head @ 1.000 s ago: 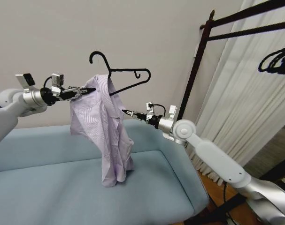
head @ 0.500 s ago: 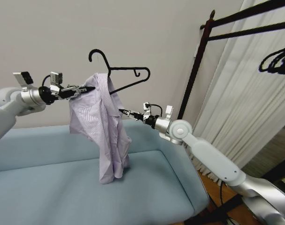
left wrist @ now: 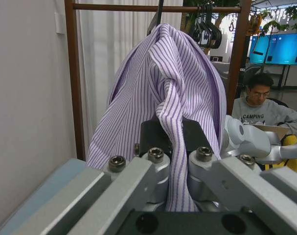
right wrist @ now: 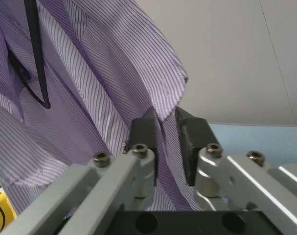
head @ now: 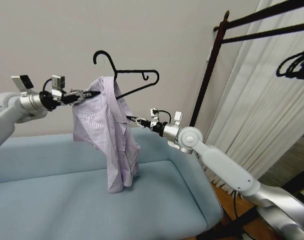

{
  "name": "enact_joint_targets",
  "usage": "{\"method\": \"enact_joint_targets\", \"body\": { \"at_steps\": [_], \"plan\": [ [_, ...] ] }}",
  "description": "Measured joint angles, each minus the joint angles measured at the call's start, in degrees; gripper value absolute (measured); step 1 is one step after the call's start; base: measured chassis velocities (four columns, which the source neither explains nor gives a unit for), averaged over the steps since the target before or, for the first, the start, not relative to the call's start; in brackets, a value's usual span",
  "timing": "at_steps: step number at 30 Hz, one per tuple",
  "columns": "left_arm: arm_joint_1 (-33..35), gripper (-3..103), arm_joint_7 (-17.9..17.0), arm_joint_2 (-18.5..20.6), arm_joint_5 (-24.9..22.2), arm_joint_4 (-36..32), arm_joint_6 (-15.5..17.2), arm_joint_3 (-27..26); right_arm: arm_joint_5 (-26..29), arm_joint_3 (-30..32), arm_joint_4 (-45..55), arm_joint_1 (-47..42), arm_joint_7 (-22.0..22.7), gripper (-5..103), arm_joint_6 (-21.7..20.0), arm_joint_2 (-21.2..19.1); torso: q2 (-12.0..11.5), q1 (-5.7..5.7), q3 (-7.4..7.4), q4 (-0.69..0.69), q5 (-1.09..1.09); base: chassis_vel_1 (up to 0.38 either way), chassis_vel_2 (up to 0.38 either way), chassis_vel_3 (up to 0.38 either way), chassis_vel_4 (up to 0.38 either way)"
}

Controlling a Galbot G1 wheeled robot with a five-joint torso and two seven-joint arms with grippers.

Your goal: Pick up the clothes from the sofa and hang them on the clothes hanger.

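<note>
A purple striped shirt point(head: 111, 135) hangs half-draped over a black hanger point(head: 129, 75) held up above the blue sofa point(head: 66, 200). My left gripper point(head: 94, 93) is shut on the shirt's shoulder at the hanger's left end; in the left wrist view the shirt point(left wrist: 168, 98) is pinched between its fingers point(left wrist: 153, 139). My right gripper point(head: 129, 119) is closing on the shirt's edge lower right; in the right wrist view the fabric point(right wrist: 114, 73) runs between the pads point(right wrist: 144, 134), with the hanger wire point(right wrist: 35, 54) beside it.
A dark wooden clothes rack point(head: 212, 65) stands to the right, before white curtains point(head: 262, 100), with more black hangers point(head: 294, 65) on its rail. A plain wall is behind the sofa. A seated person shows far off in the left wrist view.
The left gripper has held the shirt and hanger almost still. The right arm has stretched a bit farther toward the shirt.
</note>
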Motion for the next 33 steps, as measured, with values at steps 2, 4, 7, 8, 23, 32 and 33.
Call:
{"method": "enact_joint_targets", "body": {
  "at_steps": [2,4,7,8,23,32,33],
  "plan": [
    [0.7,2,-0.1,0.1,0.0,-0.3,0.1,-0.6,0.1,0.0,0.0,0.4,0.3,7,0.1,0.1,0.0,0.00,0.00,0.00,0.00,0.000,0.000,0.000,0.000],
    [0.9,2,-0.2,0.3,0.0,-0.5,0.1,-0.9,0.1,0.0,0.0,0.6,0.5,3,0.1,0.0,0.0,0.00,0.00,0.01,0.00,0.000,0.000,0.000,0.000],
    [1.4,2,-0.5,0.6,-0.1,-0.7,0.1,-1.5,-0.2,0.0,0.0,1.0,0.8,1,0.2,-0.3,0.0,0.00,0.00,0.00,0.00,0.000,0.000,0.000,0.000],
    [1.6,2,-0.8,0.8,-0.1,-0.8,0.1,-1.9,-0.3,0.2,-0.1,1.2,1.0,0,0.3,-0.5,0.0,0.00,0.00,0.01,0.00,0.000,0.000,0.000,0.000],
    [18.2,2,-13.7,2.8,0.1,-11.0,-0.2,-19.0,-4.3,0.3,-4.6,10.8,3.2,0,1.5,-2.0,0.0,0.00,0.00,0.00,0.00,0.000,0.000,0.000,0.000],
    [25.6,2,-16.2,6.4,0.6,-14.5,-1.5,-23.9,-8.5,-1.5,-5.5,13.6,3.0,0,2.9,-2.3,0.0,0.00,0.00,0.01,0.00,0.000,0.000,0.000,0.000],
    [26.1,2,-16.5,6.6,0.7,-14.8,-1.6,-24.3,-9.0,-1.8,-5.5,13.8,2.9,0,3.1,-2.2,0.0,0.00,0.00,0.01,0.00,0.000,0.000,0.000,0.000]
  ]
}}
